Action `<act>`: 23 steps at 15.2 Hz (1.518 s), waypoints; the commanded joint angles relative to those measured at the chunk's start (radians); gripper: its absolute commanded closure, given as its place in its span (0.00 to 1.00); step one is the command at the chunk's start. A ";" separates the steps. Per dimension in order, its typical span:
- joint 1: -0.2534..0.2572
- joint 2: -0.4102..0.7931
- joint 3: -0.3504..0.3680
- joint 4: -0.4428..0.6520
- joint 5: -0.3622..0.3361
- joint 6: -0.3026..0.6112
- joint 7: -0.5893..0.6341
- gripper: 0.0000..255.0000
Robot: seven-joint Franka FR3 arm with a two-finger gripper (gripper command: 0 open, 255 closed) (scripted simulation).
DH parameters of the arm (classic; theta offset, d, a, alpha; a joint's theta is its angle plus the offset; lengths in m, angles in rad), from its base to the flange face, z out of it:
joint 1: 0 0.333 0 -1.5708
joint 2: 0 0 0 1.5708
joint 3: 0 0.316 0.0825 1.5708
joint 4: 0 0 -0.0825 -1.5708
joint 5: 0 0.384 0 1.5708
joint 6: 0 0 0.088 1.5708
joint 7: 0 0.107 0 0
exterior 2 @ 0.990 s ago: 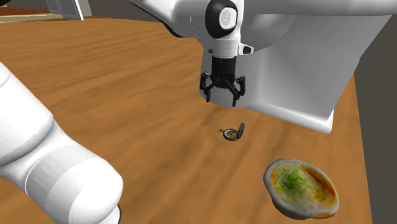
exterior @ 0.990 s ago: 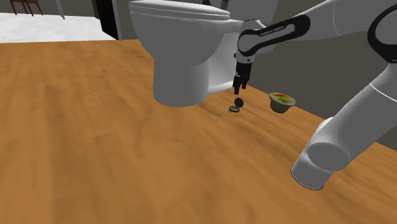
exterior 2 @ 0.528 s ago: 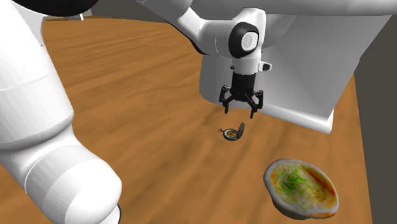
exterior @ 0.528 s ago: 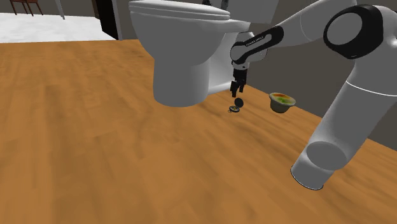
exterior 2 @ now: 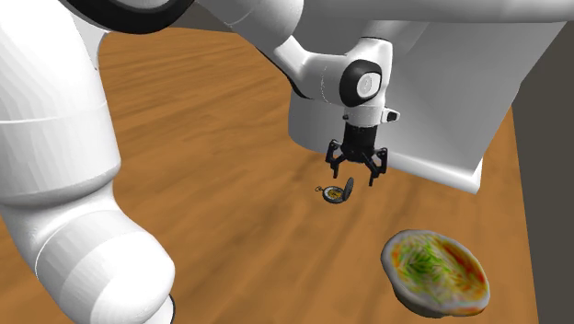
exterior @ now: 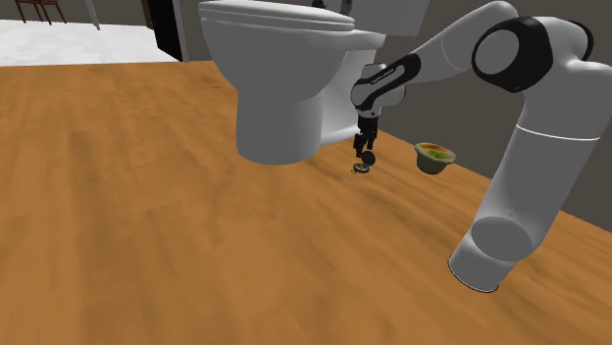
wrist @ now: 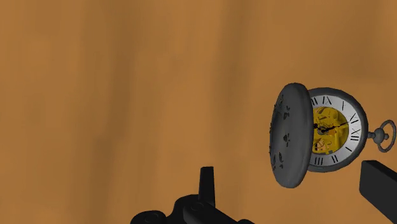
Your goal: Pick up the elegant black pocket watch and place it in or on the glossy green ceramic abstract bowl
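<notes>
The pocket watch (exterior: 362, 168) lies on the wooden floor with its dark lid standing open; its white dial with a gold centre (wrist: 331, 132) faces up. My black gripper (exterior: 365, 151) hangs open just above it, slightly toward the toilet. From the second exterior view the gripper (exterior 2: 356, 177) is above and a little right of the watch (exterior 2: 336, 193), not touching it. Through the wrist view the watch sits between my spread fingers (wrist: 207, 184), nearer the other one. The mottled green and orange bowl (exterior: 434, 156) (exterior 2: 434, 269) rests on the floor a short way off.
A large white toilet (exterior: 284, 88) (exterior 2: 432, 92) stands right behind the gripper and watch. My own white arm links (exterior: 510, 216) (exterior 2: 64, 184) fill the near side. A grey wall (exterior 2: 547, 138) borders the wooden floor (exterior: 147, 216) beyond the bowl.
The gripper has come down toward the watch and shifted to the second exterior view's right, staying open. The arm's elbow swung in. Watch and bowl have not moved.
</notes>
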 commanded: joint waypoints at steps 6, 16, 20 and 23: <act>-0.001 0.015 0.001 -0.017 0.005 0.032 -0.002 0.00; -0.001 0.015 0.001 -0.017 0.005 0.032 -0.002 1.00; -0.001 0.008 0.000 -0.012 0.002 0.020 -0.001 1.00; 0.001 -0.014 -0.001 0.004 -0.005 -0.018 0.002 1.00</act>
